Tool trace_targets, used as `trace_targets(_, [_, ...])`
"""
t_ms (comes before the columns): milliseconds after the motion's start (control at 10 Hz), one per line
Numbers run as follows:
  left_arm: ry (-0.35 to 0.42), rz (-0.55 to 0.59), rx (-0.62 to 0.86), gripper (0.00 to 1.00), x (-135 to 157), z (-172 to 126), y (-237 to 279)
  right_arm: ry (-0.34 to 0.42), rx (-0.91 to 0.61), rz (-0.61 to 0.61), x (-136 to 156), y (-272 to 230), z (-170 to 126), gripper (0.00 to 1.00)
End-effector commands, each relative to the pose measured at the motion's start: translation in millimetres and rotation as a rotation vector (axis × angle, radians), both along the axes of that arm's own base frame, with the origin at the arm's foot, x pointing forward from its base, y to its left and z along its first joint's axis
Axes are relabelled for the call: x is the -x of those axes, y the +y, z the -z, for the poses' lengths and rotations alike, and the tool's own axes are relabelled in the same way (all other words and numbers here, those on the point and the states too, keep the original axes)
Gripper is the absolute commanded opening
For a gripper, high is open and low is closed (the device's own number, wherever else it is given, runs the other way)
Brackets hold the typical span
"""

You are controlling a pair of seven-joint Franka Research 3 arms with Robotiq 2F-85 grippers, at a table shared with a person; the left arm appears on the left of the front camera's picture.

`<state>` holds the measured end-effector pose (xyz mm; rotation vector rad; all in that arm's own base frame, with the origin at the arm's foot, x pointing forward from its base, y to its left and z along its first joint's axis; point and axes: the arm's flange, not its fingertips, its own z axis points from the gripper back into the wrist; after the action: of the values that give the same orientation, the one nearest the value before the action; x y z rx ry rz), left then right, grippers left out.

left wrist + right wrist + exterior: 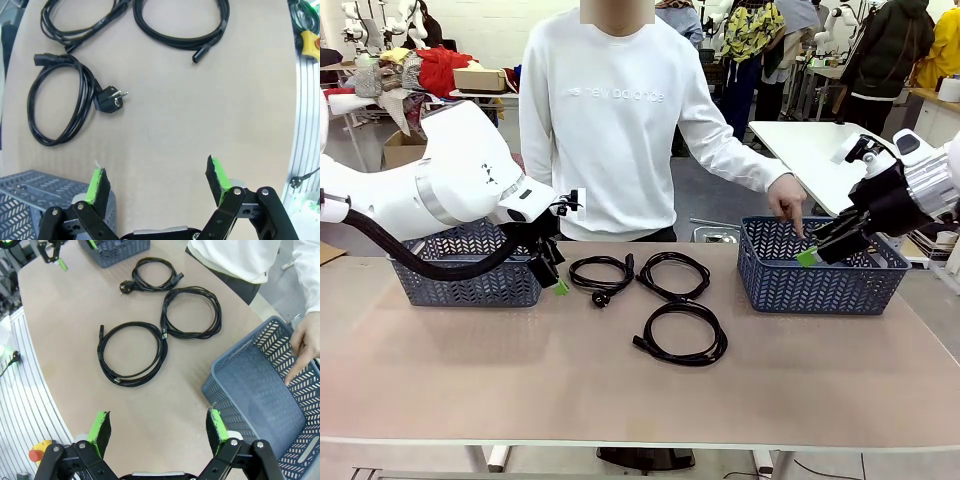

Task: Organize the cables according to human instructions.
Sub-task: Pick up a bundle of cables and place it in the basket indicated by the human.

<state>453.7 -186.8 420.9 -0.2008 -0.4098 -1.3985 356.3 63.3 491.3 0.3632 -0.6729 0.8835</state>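
The left gripper (156, 175), wide open and empty, is nearest: the plug-end cable (57, 105) lies ahead-left of its fingers, coiled in loops. The right gripper (157, 420) gapes empty too.

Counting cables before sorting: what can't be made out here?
Left basket inside: front view, behind its own wall and the left arm.
Two cables: left wrist view, loops cut by the top edge.
Right basket rim: right wrist view, partly cut by the right edge.
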Motion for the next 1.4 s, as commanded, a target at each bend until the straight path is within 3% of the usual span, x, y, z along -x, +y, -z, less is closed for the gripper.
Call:
trace_targets(0, [-0.005, -0.002, 0.001, 1.00, 0, 0, 0, -0.007, -0.014, -0.015, -2, -1, 1, 1.00])
trace_targets(800, [-0.005, -0.002, 0.001, 1.00, 0, 0, 0, 0.000, 0.000, 0.000, 0, 0, 0, 1.00])
trace_targets(1300, [-0.005, -0.002, 0.001, 1.00, 0, 0, 0, 0.051, 0.194, -0.105, -3, 68, 6, 1.00])
